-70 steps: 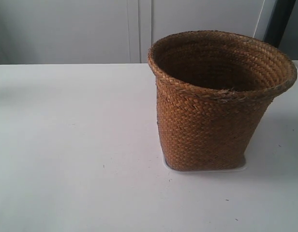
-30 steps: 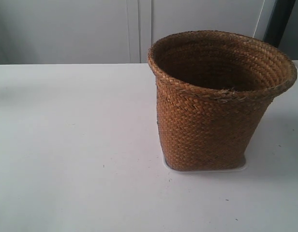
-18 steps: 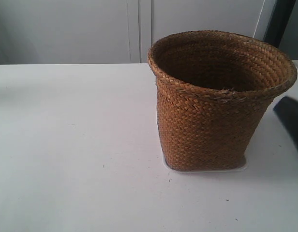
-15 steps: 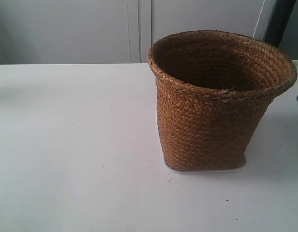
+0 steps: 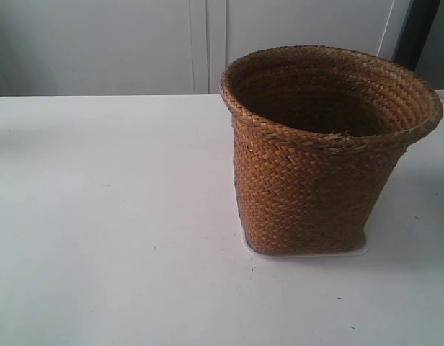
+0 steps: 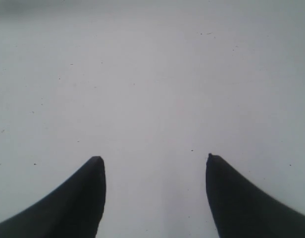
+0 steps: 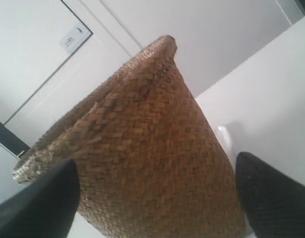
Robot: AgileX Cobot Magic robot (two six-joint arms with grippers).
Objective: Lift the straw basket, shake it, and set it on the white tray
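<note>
Dark blur's gone off the exterior view's right edge; basket (image 5: 316, 166) sitting still. Right pincer (image 7: 157, 161), left pincer (image 6: 155, 157) both gaping, empty. Prob. light, stiffish, so I'm eyeing the rim.

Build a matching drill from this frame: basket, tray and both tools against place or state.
Things:
1. straw basket
2. white tray
3. left tool
4. right tool

States:
A. open, over bare tabletop
B. upright, mouth up
C. open, facing the basket's side
D. flat under the basket's base, edge showing

Pairs: 1-B, 2-D, 3-A, 4-C
</note>
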